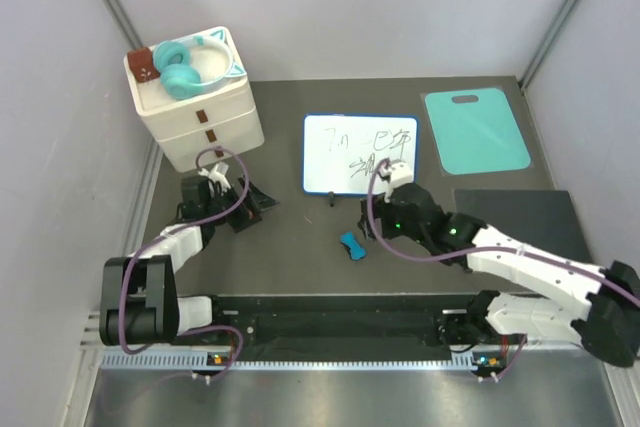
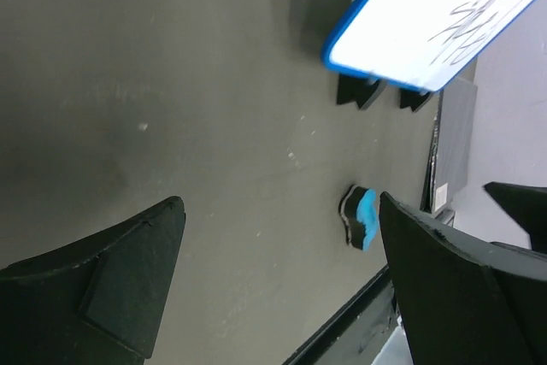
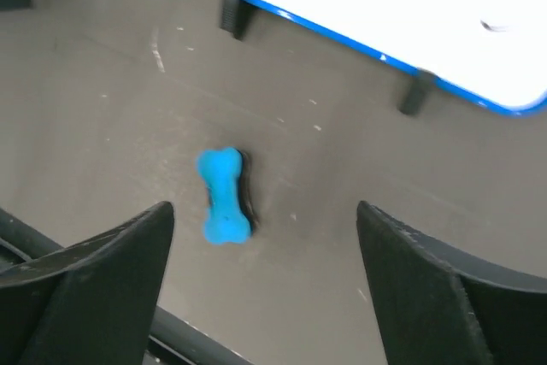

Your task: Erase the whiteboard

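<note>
Left and right jaws apart; blue eraser [image 1: 351, 245] lies before whiteboard's [image 1: 335, 152] near edge.

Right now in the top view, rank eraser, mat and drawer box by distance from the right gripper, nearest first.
From the right gripper:
1. Eraser, just to its left, toward the bases.
2. Mat, far right corner.
3. Drawer box, far left corner.
</note>
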